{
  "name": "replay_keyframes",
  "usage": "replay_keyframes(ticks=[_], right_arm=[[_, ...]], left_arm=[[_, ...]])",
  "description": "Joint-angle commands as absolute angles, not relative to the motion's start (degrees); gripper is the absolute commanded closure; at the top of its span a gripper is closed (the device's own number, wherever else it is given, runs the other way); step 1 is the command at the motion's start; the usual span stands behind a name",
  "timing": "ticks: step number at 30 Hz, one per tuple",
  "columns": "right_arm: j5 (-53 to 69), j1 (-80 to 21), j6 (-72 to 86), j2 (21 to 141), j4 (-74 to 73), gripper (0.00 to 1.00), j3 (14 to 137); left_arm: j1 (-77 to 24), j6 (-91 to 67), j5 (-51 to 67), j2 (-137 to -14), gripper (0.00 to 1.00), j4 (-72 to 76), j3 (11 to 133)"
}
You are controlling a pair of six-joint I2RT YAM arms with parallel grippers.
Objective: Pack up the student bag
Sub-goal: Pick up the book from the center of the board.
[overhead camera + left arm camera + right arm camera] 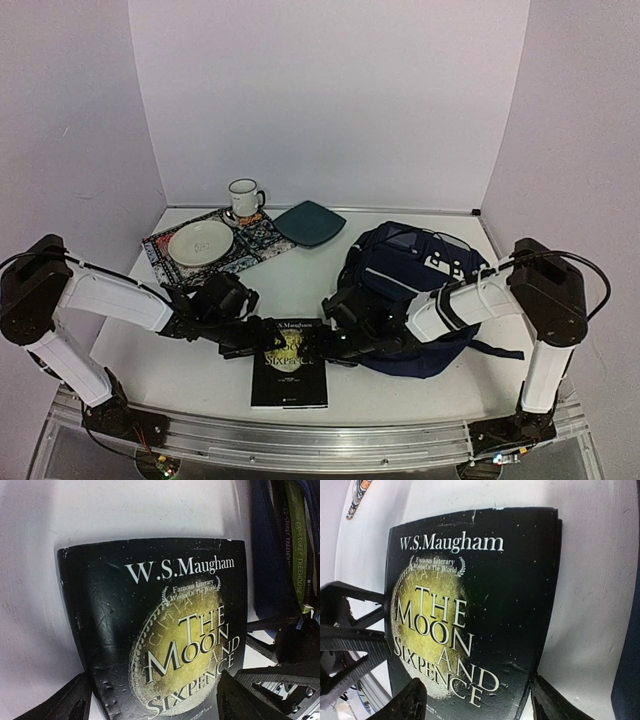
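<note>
The student bag, a large navy backpack, lies on the right of the table under my right arm. A black paperback, "The Moon and Sixpence", lies flat at the front middle, left of the bag. Both grippers hover over its top end. My left gripper is open, and its fingers straddle the cover in the left wrist view. My right gripper is open as well: one finger stands over the cover, the other at the book's right edge. The bag's edge shows beside the book.
At the back left a cream plate sits on a patterned placemat, with a white mug behind it. A dark teal square plate lies next to the mat. Walls close in the back and both sides.
</note>
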State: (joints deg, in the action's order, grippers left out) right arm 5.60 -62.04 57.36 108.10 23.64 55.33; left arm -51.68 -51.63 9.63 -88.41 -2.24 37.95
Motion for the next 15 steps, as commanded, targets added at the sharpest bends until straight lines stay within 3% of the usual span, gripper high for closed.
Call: replay_keyframes(ticks=[1, 15], right_arm=[[12.47, -61.55, 58.59, 109.85, 32.04, 0.32, 54.67], [19.12, -59.69, 58.71, 103.30, 42.94, 0.61, 51.19]], left_arm=[[-52.98, -54.77, 12.67, -88.40, 0.13, 6.03, 36.51], [-53.17, -59.30, 7.39, -82.85, 0.14, 9.73, 32.64]])
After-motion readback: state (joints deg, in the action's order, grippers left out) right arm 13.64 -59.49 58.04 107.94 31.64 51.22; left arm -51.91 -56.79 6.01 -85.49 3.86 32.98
